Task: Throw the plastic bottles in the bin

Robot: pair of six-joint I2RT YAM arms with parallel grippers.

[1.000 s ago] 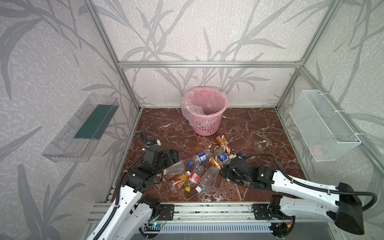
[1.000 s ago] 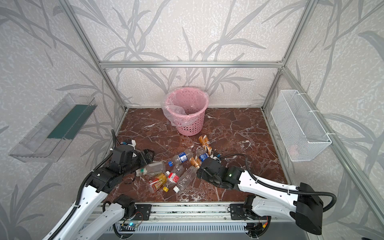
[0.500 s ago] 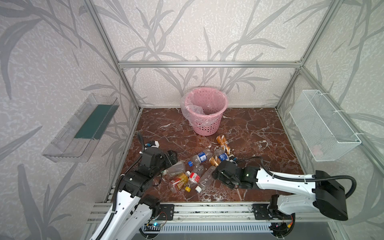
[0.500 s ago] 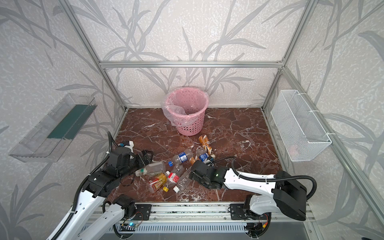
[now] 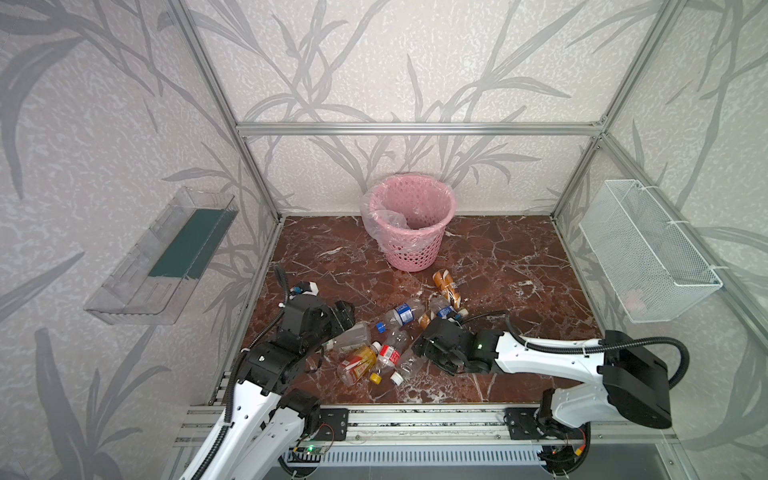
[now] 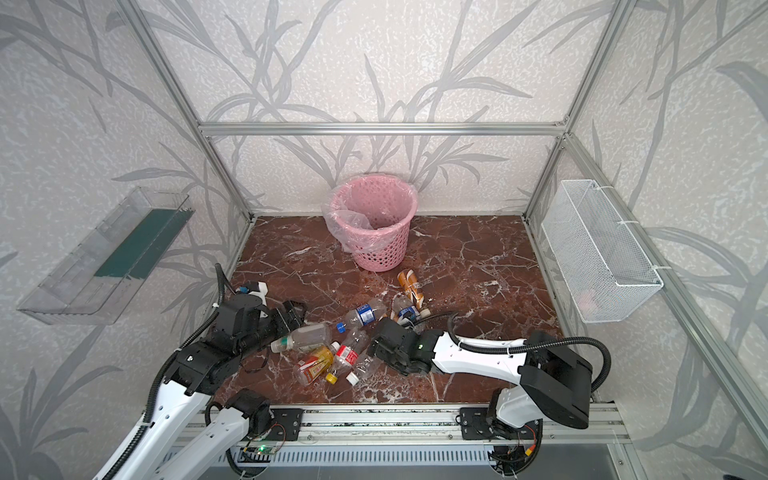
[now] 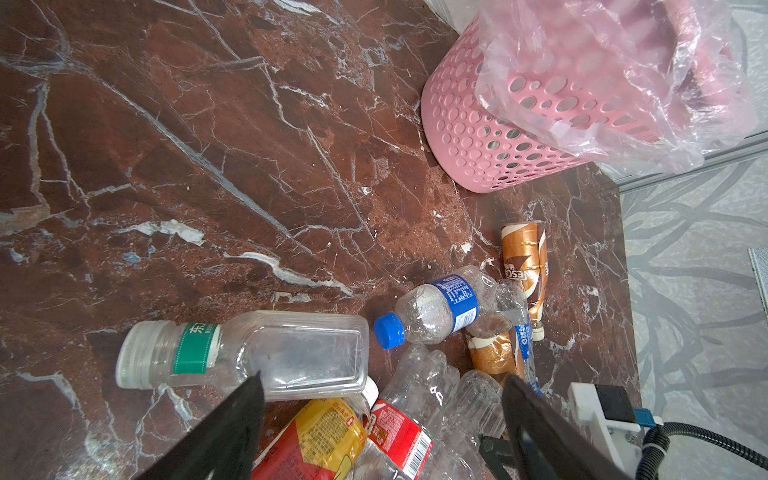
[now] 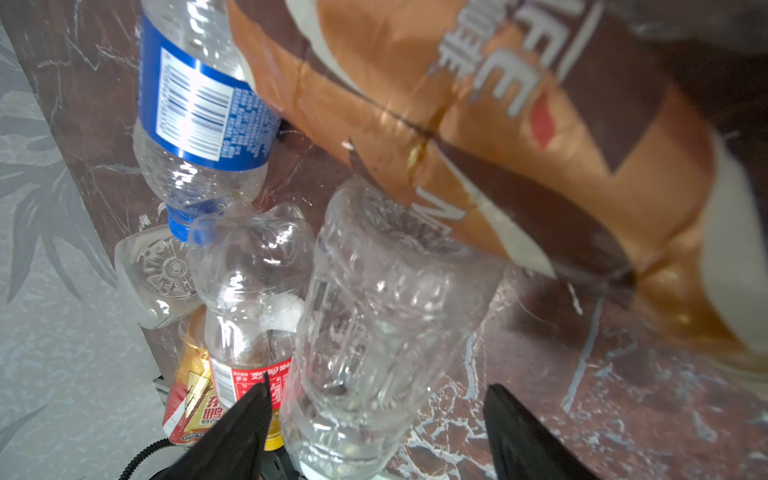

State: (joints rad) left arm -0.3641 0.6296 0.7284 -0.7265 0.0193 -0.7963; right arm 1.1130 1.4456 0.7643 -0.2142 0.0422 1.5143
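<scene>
The pink bin (image 5: 409, 224) with its clear liner stands at the back middle of the marble floor, also showing in the left wrist view (image 7: 498, 124). Several plastic bottles lie in a pile at the front middle. My left gripper (image 7: 382, 386) is open above a clear square bottle with a green band (image 7: 249, 353), a yellow-red bottle (image 7: 316, 436) and a red-labelled one (image 7: 399, 432). My right gripper (image 8: 376, 390) is open, with a clear ribbed bottle (image 8: 374, 311) lying between its fingers, ungripped. An orange-brown bottle (image 8: 478, 124) and a blue-labelled bottle (image 8: 195, 116) lie just beyond.
A clear acrylic tray (image 5: 166, 257) hangs on the left wall and a white wire basket (image 5: 648, 249) on the right wall. One more orange-brown bottle lies between pile and bin. An aluminium rail (image 5: 415, 424) runs along the front edge.
My right gripper has slid left into the pile and opened a little wider, now straddling the clear ribbed bottle. The left arm has barely shifted.
</scene>
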